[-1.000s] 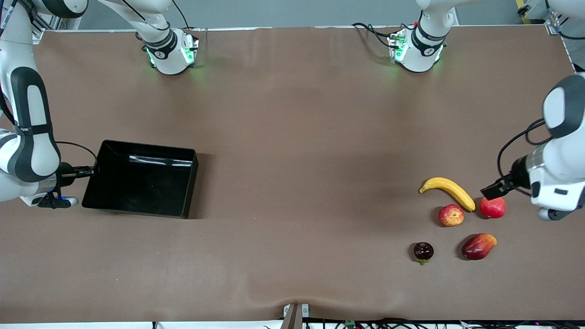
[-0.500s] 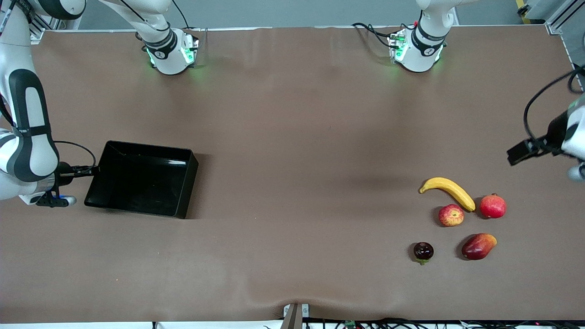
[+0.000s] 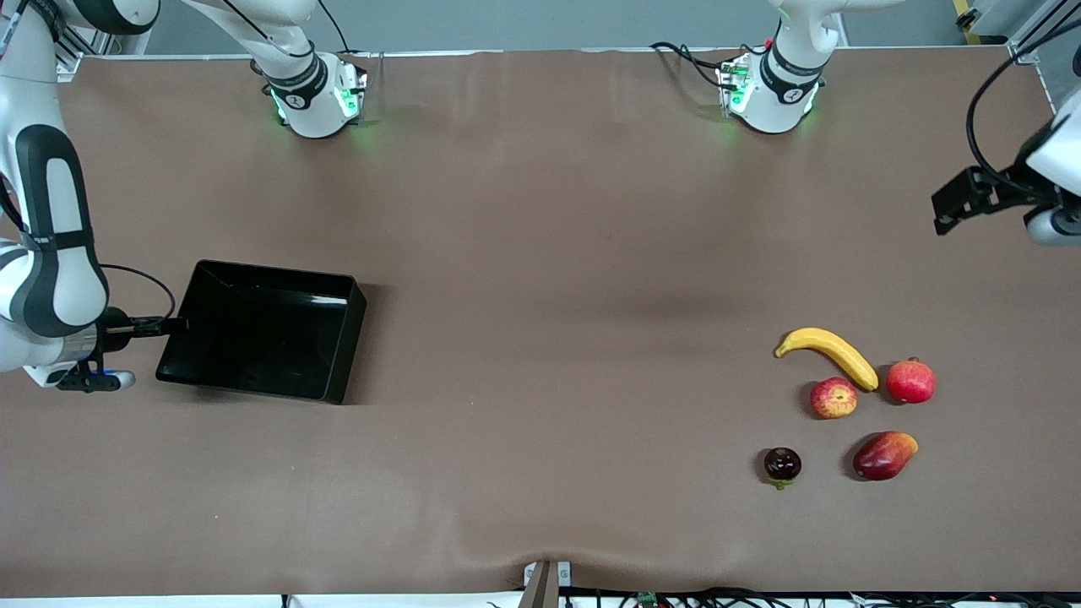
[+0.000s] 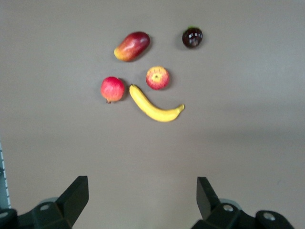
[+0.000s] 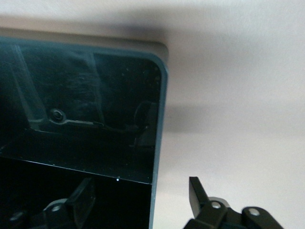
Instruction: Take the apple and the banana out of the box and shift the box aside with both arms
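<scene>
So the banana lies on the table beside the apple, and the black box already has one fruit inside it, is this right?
Not quite. The banana does lie on the table beside the apple, but the black box holds no fruit; the front view shows it empty.

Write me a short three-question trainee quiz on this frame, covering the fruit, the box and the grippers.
1. True or false: the banana lies inside the black box.
2. Which fruit lies nearest the front camera: A) the apple, B) the mango, C) the pomegranate?
3. Fill in: the right gripper sits at the box's wall with its jaws ____, one finger inside the box and one outside; the left gripper hangs open over bare table toward the left arm's end.

Key: 1 false, it lies on the table beside the apple; 2 B; 3 open.
</scene>
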Tool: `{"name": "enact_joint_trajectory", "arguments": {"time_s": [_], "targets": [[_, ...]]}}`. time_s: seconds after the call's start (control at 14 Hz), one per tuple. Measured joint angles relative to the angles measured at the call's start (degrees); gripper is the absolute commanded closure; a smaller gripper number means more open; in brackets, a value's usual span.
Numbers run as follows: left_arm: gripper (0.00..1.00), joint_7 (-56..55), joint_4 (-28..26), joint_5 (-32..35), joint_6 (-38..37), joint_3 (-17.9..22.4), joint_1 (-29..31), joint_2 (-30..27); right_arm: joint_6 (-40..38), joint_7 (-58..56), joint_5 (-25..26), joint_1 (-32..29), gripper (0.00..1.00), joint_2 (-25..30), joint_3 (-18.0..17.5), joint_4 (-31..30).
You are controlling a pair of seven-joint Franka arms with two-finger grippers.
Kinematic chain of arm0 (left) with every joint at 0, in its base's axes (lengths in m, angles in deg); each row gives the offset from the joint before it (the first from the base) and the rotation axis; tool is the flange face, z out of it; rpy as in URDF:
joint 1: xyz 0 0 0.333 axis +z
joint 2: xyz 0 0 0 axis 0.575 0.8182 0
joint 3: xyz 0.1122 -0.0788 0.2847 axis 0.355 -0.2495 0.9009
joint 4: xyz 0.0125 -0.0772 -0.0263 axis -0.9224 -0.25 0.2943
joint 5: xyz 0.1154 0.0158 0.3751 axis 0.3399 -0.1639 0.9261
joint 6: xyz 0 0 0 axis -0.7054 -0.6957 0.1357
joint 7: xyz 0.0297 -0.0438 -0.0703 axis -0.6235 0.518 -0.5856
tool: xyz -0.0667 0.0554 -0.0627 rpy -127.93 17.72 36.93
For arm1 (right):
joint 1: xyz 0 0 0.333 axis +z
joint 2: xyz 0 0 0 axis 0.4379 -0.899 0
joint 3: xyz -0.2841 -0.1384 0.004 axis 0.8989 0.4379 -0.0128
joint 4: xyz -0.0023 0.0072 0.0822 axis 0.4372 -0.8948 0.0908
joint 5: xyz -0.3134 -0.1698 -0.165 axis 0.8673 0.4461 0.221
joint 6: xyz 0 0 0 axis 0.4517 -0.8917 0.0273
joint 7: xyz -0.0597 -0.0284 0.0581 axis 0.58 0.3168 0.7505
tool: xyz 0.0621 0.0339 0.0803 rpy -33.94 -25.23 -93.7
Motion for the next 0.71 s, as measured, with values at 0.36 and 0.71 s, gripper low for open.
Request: {"name": "enact_joint_trajectory", "arguments": {"time_s": [0.36,0.71], "targets": [[0.0,1.8,-2.8,-1.7,-1.4,3.3,-1.0,-2.5,0.0,0.0,-0.1,2.2,0.0,2.0,-0.5,3.4],[0.0,3.3,-4.4,-3.9,-1.4,2.8,2.6,-4.2,-0.8,0.3,0.4,9.3,0.0,12.4,-0.6,6.2]]}}
